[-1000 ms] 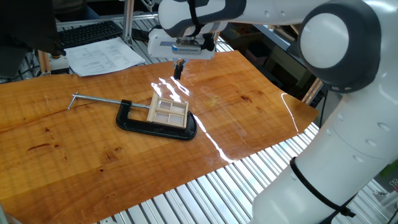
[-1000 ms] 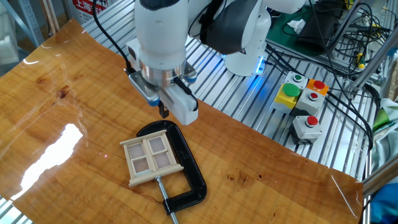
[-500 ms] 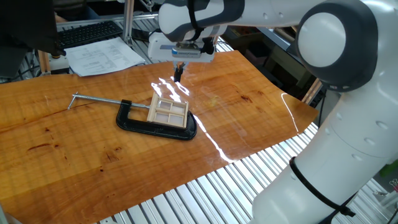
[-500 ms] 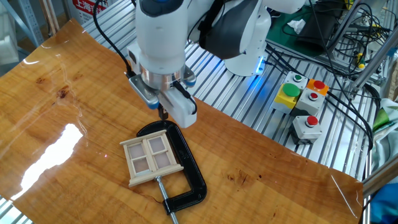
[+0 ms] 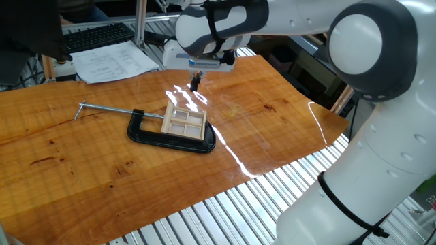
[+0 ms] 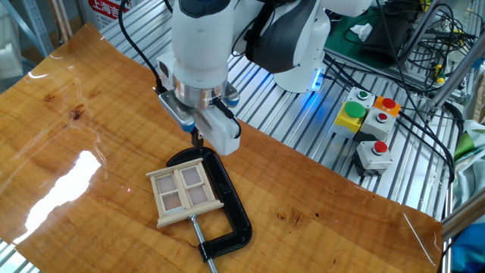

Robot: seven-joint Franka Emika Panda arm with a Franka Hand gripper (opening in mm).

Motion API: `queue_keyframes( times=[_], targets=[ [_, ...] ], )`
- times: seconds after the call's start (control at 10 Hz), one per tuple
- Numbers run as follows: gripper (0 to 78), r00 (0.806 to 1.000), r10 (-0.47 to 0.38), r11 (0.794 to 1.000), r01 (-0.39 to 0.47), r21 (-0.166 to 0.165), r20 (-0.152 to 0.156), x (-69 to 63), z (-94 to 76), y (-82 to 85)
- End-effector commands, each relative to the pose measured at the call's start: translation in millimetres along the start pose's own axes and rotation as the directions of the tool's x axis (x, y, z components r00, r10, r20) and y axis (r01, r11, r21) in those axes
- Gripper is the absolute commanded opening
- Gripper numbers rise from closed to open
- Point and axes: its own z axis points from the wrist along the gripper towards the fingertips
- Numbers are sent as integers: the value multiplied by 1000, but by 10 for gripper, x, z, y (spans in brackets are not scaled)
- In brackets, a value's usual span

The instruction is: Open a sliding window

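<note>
The sliding window is a small pale wooden frame with several panes. It lies flat on the wooden table, held in a black C-clamp. In the other fixed view the window sits inside the clamp. My gripper hangs just beyond the window's far edge, well above the table. Its dark fingers are together with nothing between them. In the other fixed view the gripper is above the clamp's curved end, close to the window's top corner.
The clamp's steel rod sticks out to the left across the table. Papers and a keyboard lie behind the table. A box of coloured buttons and cables stand on the metal bench beside the table.
My gripper has shifted very slightly near the window's far edge. The window and the clamp have not moved.
</note>
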Motion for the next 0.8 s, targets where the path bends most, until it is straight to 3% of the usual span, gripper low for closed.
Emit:
queue_keyframes(
  times=[0.1, 0.6, 0.8],
  targets=[
    [0, 1000, 19, 1000, -19, -4, -13, -7, -13, -1],
    [0, 996, 86, 996, -86, -13, 13, -7, -13, -1],
    [0, 997, 79, 997, -79, -2, 7, -9, -11, 2]
  ],
)
